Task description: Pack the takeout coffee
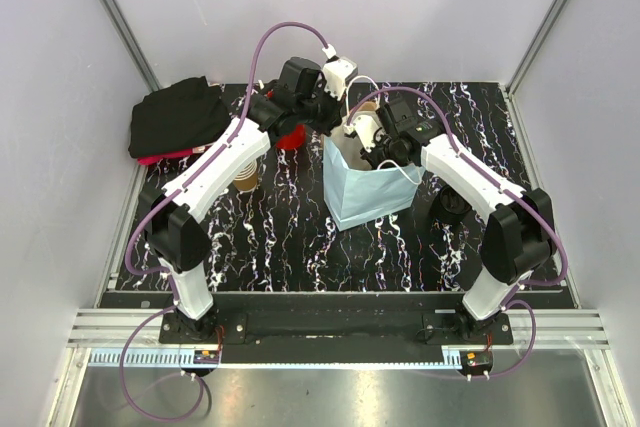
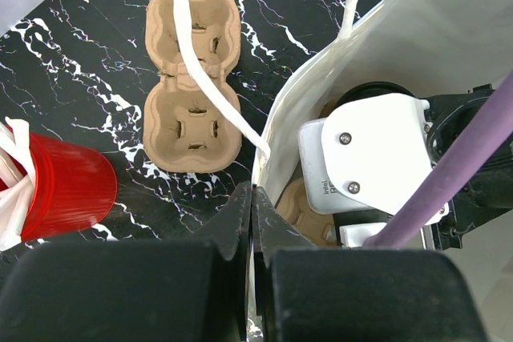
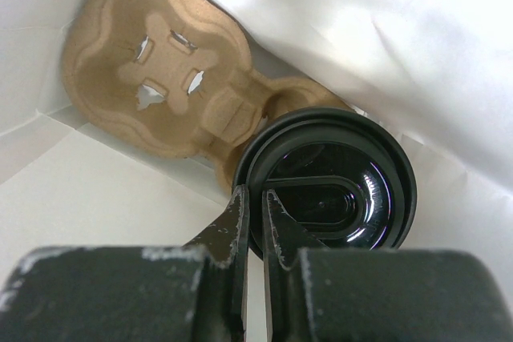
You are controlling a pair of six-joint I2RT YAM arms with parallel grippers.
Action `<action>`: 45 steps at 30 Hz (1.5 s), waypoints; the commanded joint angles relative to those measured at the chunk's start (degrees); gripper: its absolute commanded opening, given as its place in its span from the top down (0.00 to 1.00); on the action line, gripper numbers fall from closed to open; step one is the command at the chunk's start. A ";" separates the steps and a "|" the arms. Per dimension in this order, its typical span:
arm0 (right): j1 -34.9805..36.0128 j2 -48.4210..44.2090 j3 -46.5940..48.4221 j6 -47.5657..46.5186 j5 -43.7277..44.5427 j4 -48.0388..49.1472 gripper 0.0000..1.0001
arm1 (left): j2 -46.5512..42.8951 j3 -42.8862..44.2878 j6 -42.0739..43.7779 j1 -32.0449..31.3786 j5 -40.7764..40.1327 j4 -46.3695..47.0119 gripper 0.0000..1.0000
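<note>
A light blue paper bag (image 1: 372, 192) stands open at mid-table. Inside it, in the right wrist view, a brown pulp carrier (image 3: 152, 70) lies on the white bottom. A cup with a black lid (image 3: 333, 190) sits in the carrier's near slot. The takeout coffee's tan body is hidden under that lid. My right gripper (image 3: 255, 194) reaches down into the bag (image 1: 385, 159), its jaws shut on the lid's left rim. My left gripper (image 2: 252, 190) is shut on the bag's rim (image 2: 272, 130) and holds it open; it also shows in the top view (image 1: 340, 119).
A second pulp carrier (image 2: 192, 78) lies on the table left of the bag. A red cup of white utensils (image 2: 68, 190) lies beside it. A black cloth (image 1: 180, 117) sits at the back left. A black round item (image 1: 450, 205) sits right of the bag.
</note>
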 commanded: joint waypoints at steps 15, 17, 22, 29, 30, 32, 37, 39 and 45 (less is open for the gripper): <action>-0.22 -1.13 -1.26 -0.64 -0.89 2.38 1.00 | -2.21 0.13 0.38 -0.31 0.75 0.95 1.00; -0.21 -1.13 -1.35 -0.64 -0.80 2.56 1.00 | -2.21 0.13 0.29 -0.39 0.75 0.86 1.00; -0.30 -0.95 -1.79 -0.82 -0.28 3.00 1.00 | -2.30 0.13 0.29 -0.39 0.84 0.95 1.00; -0.30 -0.51 -2.32 -0.91 0.25 3.70 1.00 | -2.30 0.13 0.29 -0.31 0.93 0.86 1.00; -0.30 -0.51 -2.49 -0.91 0.25 3.79 1.00 | -2.30 0.22 0.29 -0.31 0.93 0.86 1.00; -0.30 -0.34 -2.67 -0.91 0.34 3.96 1.00 | -2.21 0.39 0.29 -0.31 0.84 0.86 1.00; -0.22 -0.25 -3.02 -0.91 0.25 4.14 1.00 | -2.12 0.22 0.21 -0.31 1.02 0.86 1.00; -0.22 -0.16 -3.29 -0.91 0.25 4.23 1.00 | -2.12 0.22 0.21 -0.39 0.93 0.86 1.00; -0.30 -0.33 -3.99 -0.99 -0.36 4.49 1.00 | -1.95 0.39 0.12 -0.40 -1.26 0.77 1.00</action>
